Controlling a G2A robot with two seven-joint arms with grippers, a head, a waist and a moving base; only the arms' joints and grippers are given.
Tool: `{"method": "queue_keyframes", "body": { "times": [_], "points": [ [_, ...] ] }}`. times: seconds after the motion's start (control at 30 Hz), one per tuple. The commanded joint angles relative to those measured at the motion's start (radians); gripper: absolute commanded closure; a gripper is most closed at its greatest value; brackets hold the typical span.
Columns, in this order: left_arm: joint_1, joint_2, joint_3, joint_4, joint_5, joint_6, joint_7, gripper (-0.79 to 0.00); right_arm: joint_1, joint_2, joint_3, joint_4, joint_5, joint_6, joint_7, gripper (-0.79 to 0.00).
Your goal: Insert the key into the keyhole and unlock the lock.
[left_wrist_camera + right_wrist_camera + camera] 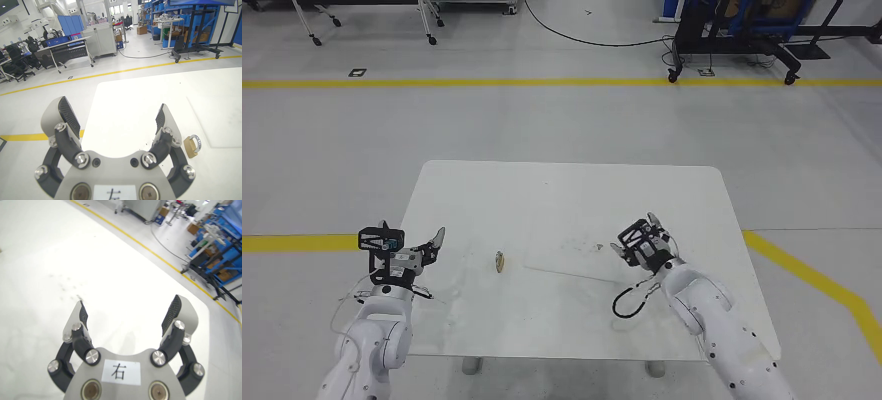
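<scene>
A small brass padlock (500, 261) with a silver shackle lies on the white table (562, 200), between the two arms. In the left wrist view the padlock (191, 148) rests just beside my left gripper (113, 106), apart from it. That left gripper (414, 240) hovers open and empty over the table's left edge. My right gripper (635, 235) stands open and empty above the table's right half, and the right gripper (128, 302) has bare tabletop under it. A tiny greyish object (597, 246) lies left of it; I cannot tell whether it is the key.
A thin clear sheet (562, 262) lies flat on the table between the padlock and the right gripper; the sheet (217, 123) has its edge close to the padlock. The table's rounded far corner (205, 308) is near the right gripper. Floor with yellow tape surrounds the table.
</scene>
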State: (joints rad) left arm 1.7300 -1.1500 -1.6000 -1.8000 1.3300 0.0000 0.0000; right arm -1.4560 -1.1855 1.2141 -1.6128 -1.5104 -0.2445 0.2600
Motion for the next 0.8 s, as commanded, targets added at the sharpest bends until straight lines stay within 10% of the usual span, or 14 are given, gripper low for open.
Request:
{"method": "queue_keyframes", "body": {
  "times": [0.0, 0.17, 0.53, 0.77],
  "points": [
    [0.000, 0.000, 0.000, 0.000, 0.000, 0.000, 0.000, -0.785, 0.078, -0.003, -0.031, 0.087, 0.042, -0.147, 0.006, -0.785],
    [0.000, 0.000, 0.000, 0.000, 0.000, 0.000, 0.000, -0.785, 0.199, -0.018, -0.095, 0.232, 0.070, -0.248, 0.033, -0.714],
    [0.000, 0.000, 0.000, 0.000, 0.000, 0.000, 0.000, -0.785, 0.273, -0.027, -0.143, 0.338, 0.093, -0.341, 0.019, 0.000],
    [0.000, 0.000, 0.000, 0.000, 0.000, 0.000, 0.000, -0.785, 0.299, -0.023, -0.144, 0.346, 0.110, -0.422, 0.062, 0.000]
  ]
}}
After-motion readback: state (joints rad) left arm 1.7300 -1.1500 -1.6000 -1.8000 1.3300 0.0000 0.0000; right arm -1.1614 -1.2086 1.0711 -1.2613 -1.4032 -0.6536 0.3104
